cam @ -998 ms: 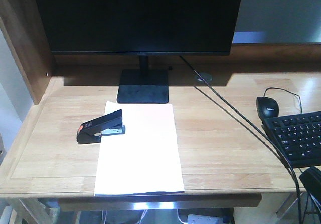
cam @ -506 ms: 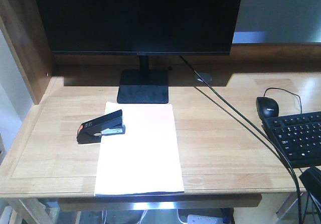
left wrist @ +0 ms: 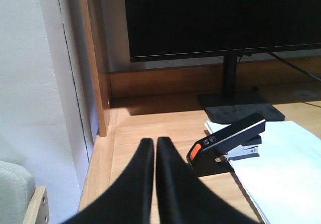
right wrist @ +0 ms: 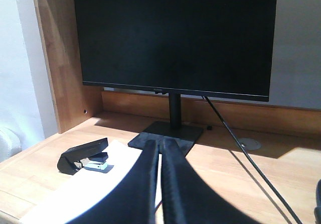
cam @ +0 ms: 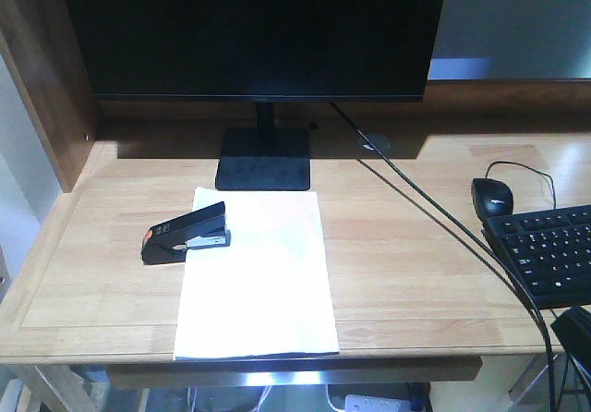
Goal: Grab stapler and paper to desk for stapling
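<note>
Black stapler [cam: 185, 233] sits on the paper's [cam: 258, 283] left edge; both end effectors [left wrist: 154, 148] [right wrist: 159, 151] are together, empty. Next: likely pressing the stapler.

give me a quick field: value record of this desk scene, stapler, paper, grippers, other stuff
stapler: black with orange-red end, on the paper's left edge, its orange end overhanging the bare wood
paper: white sheet lying flat in front of the monitor stand, near edge reaching the desk's front edge
desk: light wood
left gripper: shut, holding nothing, short of the stapler
right gripper: shut, holding nothing
monitor: dark screen at the back
mouse: black, right side
keyboard: black, right edge, partly cut off
</note>
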Robot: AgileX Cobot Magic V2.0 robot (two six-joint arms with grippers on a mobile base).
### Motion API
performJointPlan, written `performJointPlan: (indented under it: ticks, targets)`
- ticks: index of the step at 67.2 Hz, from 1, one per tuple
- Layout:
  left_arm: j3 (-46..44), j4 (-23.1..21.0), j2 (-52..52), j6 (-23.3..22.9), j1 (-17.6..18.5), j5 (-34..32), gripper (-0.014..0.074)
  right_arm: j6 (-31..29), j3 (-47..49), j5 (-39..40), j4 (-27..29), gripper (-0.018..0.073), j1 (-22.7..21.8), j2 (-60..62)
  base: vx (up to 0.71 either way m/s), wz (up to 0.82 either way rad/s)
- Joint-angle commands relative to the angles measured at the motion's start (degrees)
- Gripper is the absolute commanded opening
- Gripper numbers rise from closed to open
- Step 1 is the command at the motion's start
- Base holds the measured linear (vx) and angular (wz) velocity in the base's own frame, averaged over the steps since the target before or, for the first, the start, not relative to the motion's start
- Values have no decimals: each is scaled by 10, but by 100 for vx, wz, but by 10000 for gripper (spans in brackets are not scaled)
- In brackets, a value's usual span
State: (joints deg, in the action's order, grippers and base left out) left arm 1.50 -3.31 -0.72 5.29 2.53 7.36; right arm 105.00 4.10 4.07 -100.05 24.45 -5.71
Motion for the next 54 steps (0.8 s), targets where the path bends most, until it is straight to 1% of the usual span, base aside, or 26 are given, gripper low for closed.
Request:
performJointPlan:
  ticks: [1, 49, 54]
  targets:
    - [8, 0, -9, -5, 0, -38, -6, 1, 16, -13, -25, -9, -2, -6, 0, 0]
    - [8, 0, -8, -5, 0, -38, -6, 1, 16, -14, -25, -9, -2, -6, 0, 0]
    - [8, 0, -8, -5, 0, -38, -6, -18, 16, -29, -24, -9, -2, -6, 0, 0]
